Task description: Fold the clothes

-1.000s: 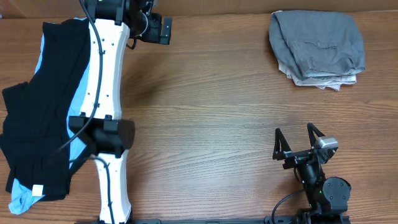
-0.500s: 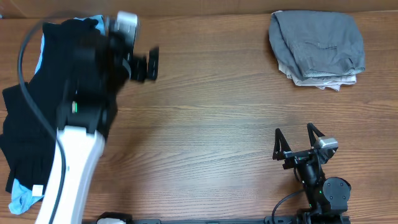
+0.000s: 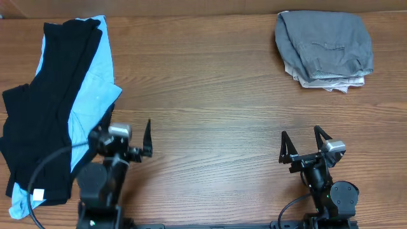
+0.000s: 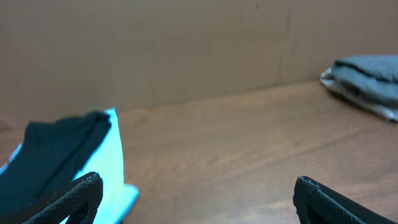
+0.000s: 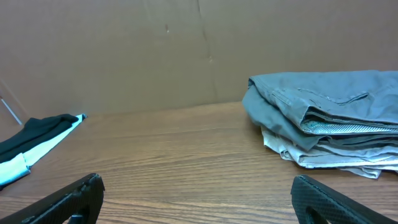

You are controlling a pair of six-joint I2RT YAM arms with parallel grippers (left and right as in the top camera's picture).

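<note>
Left gripper (image 3: 122,141) & right gripper (image 3: 303,140) both w/ fingers spread wide, grey shorts (image 3: 324,41) look folded, prob. done, so don't nudge them.

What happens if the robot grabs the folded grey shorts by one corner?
The grey shorts would probably flop open, since they are soft cloth lying in loose folded layers. If pushed instead, they might bunch up or drag along the pale garment underneath them.

Folded grey shorts (image 3: 324,41) atop beige pile
</note>
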